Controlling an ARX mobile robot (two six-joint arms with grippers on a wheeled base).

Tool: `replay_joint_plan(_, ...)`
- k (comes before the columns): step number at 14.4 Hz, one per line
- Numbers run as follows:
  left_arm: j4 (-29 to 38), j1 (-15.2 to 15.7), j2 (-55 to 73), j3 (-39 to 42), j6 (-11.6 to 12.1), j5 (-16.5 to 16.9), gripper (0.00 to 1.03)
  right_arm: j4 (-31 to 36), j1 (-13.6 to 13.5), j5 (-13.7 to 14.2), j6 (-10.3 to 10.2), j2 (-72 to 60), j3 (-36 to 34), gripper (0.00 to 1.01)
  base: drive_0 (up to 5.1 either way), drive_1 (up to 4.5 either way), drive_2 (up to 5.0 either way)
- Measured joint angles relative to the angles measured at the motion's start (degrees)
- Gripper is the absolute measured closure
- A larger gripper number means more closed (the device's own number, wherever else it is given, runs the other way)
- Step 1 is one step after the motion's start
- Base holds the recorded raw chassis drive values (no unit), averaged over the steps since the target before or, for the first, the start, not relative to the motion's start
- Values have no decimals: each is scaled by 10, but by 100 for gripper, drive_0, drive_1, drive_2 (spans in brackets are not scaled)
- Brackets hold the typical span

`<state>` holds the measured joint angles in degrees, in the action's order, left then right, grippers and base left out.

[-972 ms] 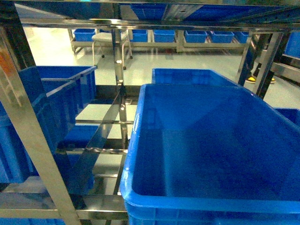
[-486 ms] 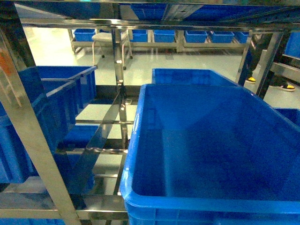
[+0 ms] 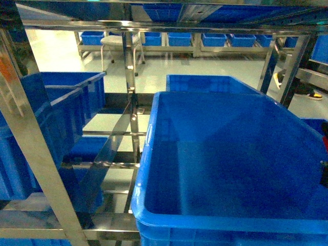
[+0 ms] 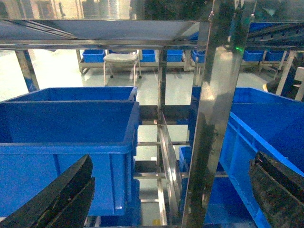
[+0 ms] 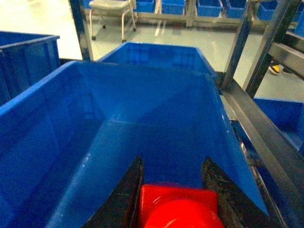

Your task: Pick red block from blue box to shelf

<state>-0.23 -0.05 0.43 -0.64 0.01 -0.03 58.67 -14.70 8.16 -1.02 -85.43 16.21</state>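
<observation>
One red block (image 5: pixel 179 208) in right pincer (image 5: pixel 173 187)

In the head view, a dark shape (image 3: pixel 324 171) now pokes in at the frame's right edge, at about 4 o'clock. It shows over the right wall of the big blue crate (image 3: pixel 205 223), where a moment ago there was only blue plastic. Too little of it shows to tell what part it is. At 2 o'clock, in the background, a person's yellow-and-black shoe (image 3: pixel 309 93) sits further right than before. The other foot is now mostly hidden behind a post of the shelf (image 3: pixel 270 64).
</observation>
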Motion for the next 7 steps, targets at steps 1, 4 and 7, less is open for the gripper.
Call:
replay_joint_plan(1, 0, 0, 0, 0, 0, 0, 5, 2, -4, 0, 0, -6, -1, 73, 0, 0, 0)
replay_joint_plan(4, 0, 0, 0, 0, 0, 0, 5, 28, -1, 8, 1, -32, -2, 73, 0, 0, 0)
replay_joint_plan(7, 0, 0, 0, 0, 0, 0, 5, 65, 32, 12, 0, -86, -5, 73, 0, 0, 0)
